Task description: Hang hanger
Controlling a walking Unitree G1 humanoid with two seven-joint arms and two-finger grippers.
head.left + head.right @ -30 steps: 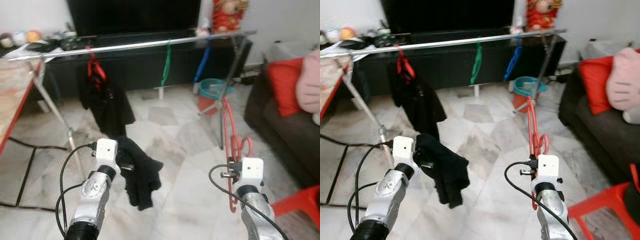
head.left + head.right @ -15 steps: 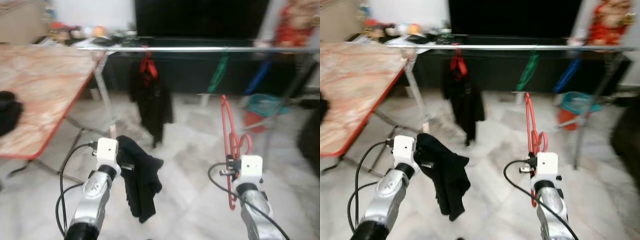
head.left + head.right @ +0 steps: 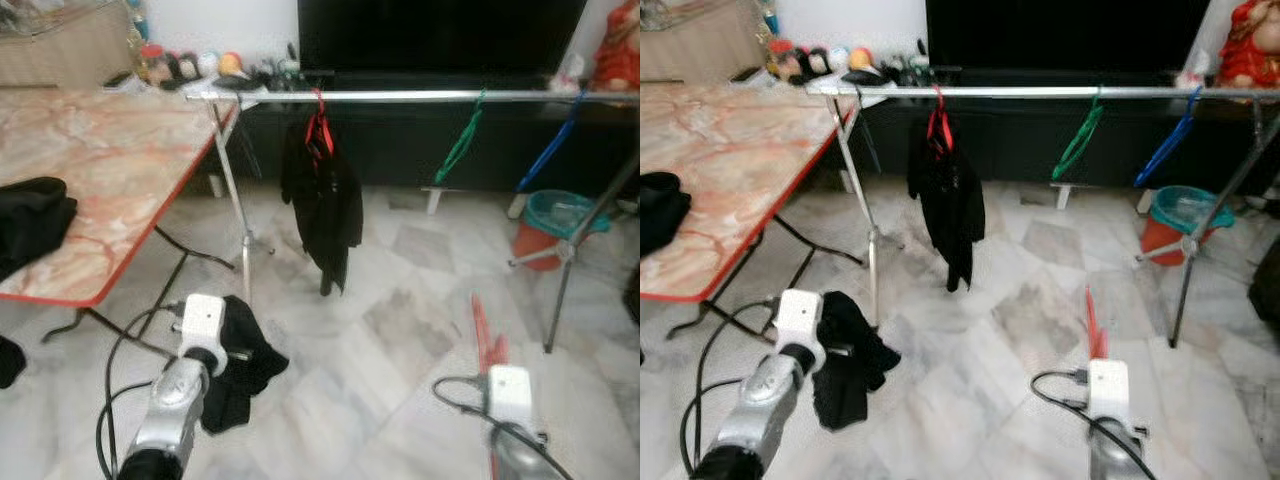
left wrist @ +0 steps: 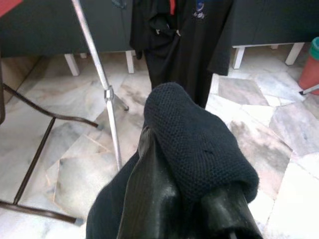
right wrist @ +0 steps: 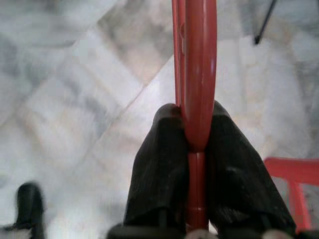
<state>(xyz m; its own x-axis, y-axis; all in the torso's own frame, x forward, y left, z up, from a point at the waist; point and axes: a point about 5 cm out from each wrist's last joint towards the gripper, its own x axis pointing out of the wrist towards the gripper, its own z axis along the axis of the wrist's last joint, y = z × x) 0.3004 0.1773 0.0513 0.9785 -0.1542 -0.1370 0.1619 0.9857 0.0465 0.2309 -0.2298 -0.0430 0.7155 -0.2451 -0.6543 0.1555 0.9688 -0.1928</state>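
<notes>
While the right gripper [image 5: 193, 142] pinched a smooth red hanger [image 5: 195, 59], left gripper [image 4: 185, 196] clutched soft, knitted black cloth [image 4: 199, 144], shiny metal rail [image 3: 420, 97] ahead.

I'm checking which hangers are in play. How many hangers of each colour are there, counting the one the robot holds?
Red: 2, one on the rail under a black garment, one in the right gripper
Green: 1
Blue: 1
Dark blue: 1
Total: 5
</notes>
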